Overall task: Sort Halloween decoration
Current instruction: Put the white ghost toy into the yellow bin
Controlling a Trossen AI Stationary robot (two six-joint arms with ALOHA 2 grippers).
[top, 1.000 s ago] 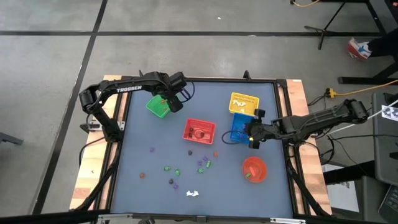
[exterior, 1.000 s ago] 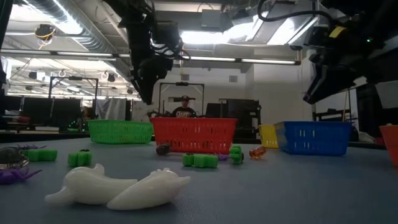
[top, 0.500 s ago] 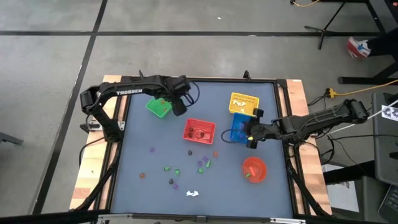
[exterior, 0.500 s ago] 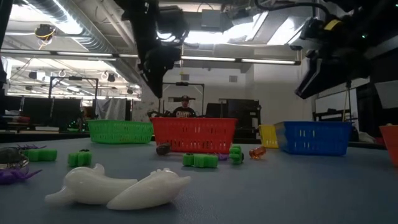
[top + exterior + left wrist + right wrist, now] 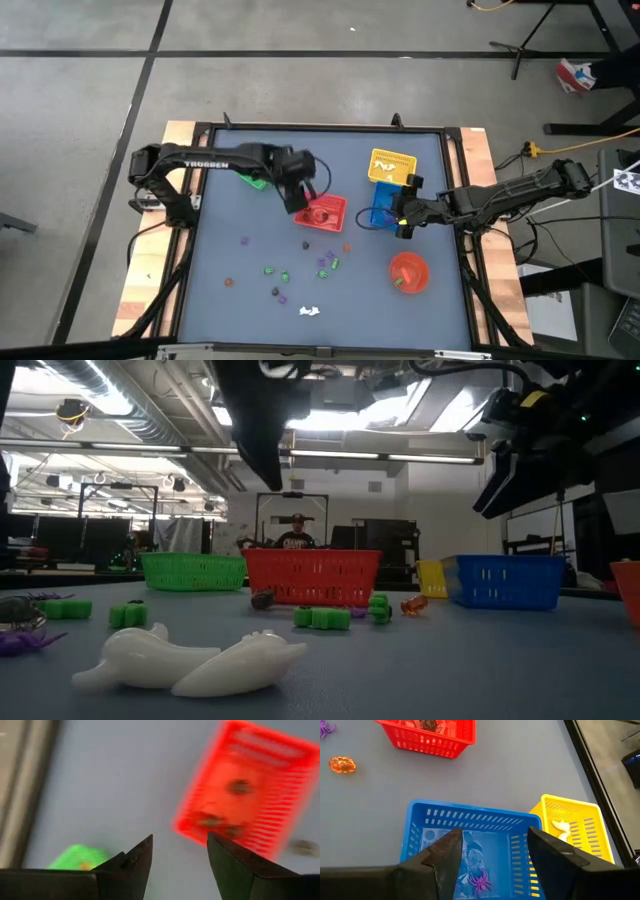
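Over the square blue plastic basket (image 5: 470, 851) at the desk's right side, the right gripper (image 5: 491, 851) hangs with its fingers apart and nothing between them. A small purple spider trinket (image 5: 479, 881) lies on the basket floor right below, so I judge the drop done for this one. Just beyond it sits the square yellow plastic basket (image 5: 575, 825) with a white trinket (image 5: 562, 827) inside.

Left gripper (image 5: 179, 851) is above the desk's middle, at the left edge of the square red plastic basket (image 5: 321, 211), fingers apart and empty. Green plastic basket (image 5: 253, 180) is mostly hidden under that arm in the high view.

Remaining Halloween decoration is scattered on the grey desk (image 5: 240, 270) nearer than the red basket: green pieces (image 5: 283, 274), purple pieces (image 5: 324, 260), a translucent orange pumpkin-like piece (image 5: 342, 764), a white ghost-like figure (image 5: 190, 659) at the near edge. Round red bowl (image 5: 408, 272) sits near right.

To do the next pick well:
- Lift the right arm clear of the blue basket's rim before it goes sideways, else the fingers may snag the wall.
- Pick an isolated piece first; clustered greens and purples risk a double grab.
- Come straight down, fingers straddling the piece, close gently. These bits are light and will skate.
- Keep the arms on separate sides of the red basket.
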